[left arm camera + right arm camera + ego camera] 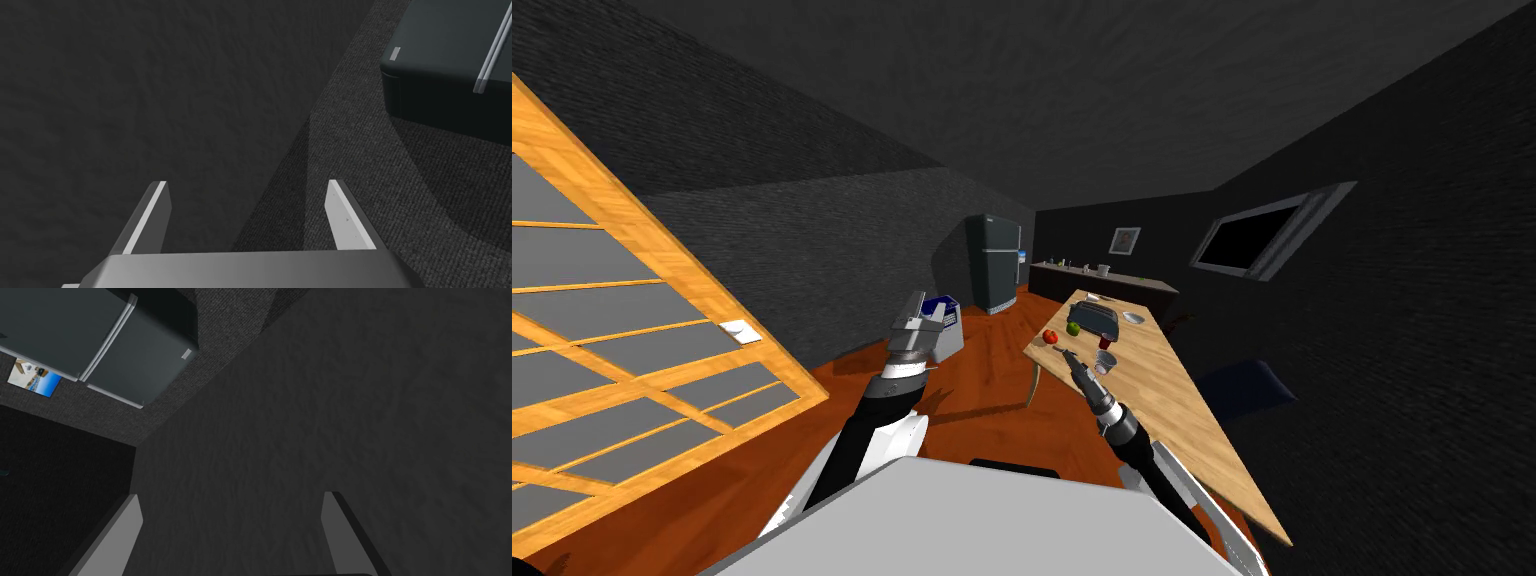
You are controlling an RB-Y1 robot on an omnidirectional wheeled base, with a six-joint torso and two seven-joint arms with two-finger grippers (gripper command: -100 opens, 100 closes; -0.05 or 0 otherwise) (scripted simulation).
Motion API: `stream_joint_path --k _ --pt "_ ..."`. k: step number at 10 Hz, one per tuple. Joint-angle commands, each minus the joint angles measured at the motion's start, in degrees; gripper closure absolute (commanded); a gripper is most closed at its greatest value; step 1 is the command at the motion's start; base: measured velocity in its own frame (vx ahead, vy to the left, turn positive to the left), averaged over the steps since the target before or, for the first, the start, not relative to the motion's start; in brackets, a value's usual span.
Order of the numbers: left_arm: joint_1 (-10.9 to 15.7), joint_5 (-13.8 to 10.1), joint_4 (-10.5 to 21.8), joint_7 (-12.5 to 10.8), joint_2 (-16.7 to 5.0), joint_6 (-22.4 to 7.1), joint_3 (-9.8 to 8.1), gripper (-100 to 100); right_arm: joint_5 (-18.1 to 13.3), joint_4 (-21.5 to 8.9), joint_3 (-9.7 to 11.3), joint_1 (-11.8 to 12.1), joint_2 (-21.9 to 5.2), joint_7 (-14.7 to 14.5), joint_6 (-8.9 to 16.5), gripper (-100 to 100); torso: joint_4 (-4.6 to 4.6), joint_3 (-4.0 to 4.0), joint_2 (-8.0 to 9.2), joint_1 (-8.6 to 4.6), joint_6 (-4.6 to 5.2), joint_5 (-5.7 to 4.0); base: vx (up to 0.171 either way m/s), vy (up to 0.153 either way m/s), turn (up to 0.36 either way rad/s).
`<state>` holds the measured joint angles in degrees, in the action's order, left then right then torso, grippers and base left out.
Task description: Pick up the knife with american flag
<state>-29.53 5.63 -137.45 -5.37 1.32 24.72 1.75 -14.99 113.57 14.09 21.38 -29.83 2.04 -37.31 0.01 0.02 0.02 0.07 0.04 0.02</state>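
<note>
A wooden table [1172, 400] stands ahead on my right. At its near end lie a red fruit [1050, 337], a green fruit [1074, 327], a red cup [1105, 342] and a grey cup [1106, 362]. A small dark thing [1061, 352] lies beside the red fruit; I cannot tell whether it is the flag knife. My right gripper [1069, 358] [232, 503] is raised, open and empty, its tips pointing up at the ceiling. My left gripper [927, 308] [245, 192] is raised over the floor to the left, open and empty.
A dark toaster [1095, 318] and a bowl [1133, 318] sit farther along the table. A blue and white bin [947, 328] stands behind my left hand. A dark fridge [994, 262] and a counter [1102, 282] line the far wall. A wooden lattice frame [632, 330] fills the left; a dark chair [1247, 388] is right of the table.
</note>
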Motion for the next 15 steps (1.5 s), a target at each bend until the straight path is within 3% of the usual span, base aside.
stream_joint_path --k 1,4,6,7,10,11,13,14,15 --pt "0.0 0.0 0.0 0.0 0.0 0.0 0.00 0 -1.8 -2.9 2.1 -0.4 -2.1 -0.7 -1.1 -100 0.00 0.00 0.00 0.00 0.00 0.00 0.005 0.043 0.245" --pt "0.0 0.0 0.0 0.0 0.0 0.0 0.00 0 -5.0 -7.3 5.6 -1.7 -6.1 -1.6 -2.5 -100 -0.01 -0.02 -0.03 0.06 0.01 0.01 0.011 0.059 0.244" --pt "0.0 0.0 0.0 0.0 0.0 0.0 0.00 0 -5.0 -8.8 5.6 -1.7 -6.1 -1.6 -2.5 -100 -0.01 -0.01 -0.02 0.00 0.02 0.01 0.012 0.025 0.046" --pt "0.0 0.0 0.0 0.0 0.0 0.0 -0.01 0 -6.7 -10.6 7.3 -2.4 -8.1 -2.1 -3.2 -100 0.00 0.00 0.00 -0.08 0.03 -0.02 0.015 0.031 0.268" --pt "0.0 0.0 0.0 0.0 0.0 0.0 0.00 0 -8.4 -14.9 8.9 -3.0 -10.1 -2.6 -3.7 -100 -0.02 -0.06 -0.10 0.01 -0.03 0.00 0.032 0.035 0.185" --pt "0.0 0.0 0.0 0.0 0.0 0.0 0.00 0 -10.2 -16.9 10.4 -3.7 -12.2 -3.1 -4.2 -100 -0.03 -0.06 -0.11 -0.01 0.03 0.00 0.044 0.057 0.259" --pt "0.0 0.0 0.0 0.0 0.0 0.0 -0.01 0 -10.2 -18.5 10.4 -3.7 -12.2 -3.1 -4.2 -100 -0.03 -0.07 -0.12 -0.01 0.03 0.01 0.031 0.022 0.042" --pt "0.0 0.0 0.0 0.0 0.0 0.0 -0.01 0 -12.0 -20.8 11.9 -4.4 -14.2 -3.6 -4.6 -100 -0.01 -0.03 -0.05 -0.08 0.04 -0.01 0.035 0.023 0.284" --pt "0.0 0.0 0.0 0.0 0.0 0.0 0.00 0 -12.0 -22.1 11.9 -4.4 -14.2 -3.6 -4.6 -100 -0.02 -0.05 -0.10 -0.07 -0.03 -0.01 0.040 0.018 0.147"
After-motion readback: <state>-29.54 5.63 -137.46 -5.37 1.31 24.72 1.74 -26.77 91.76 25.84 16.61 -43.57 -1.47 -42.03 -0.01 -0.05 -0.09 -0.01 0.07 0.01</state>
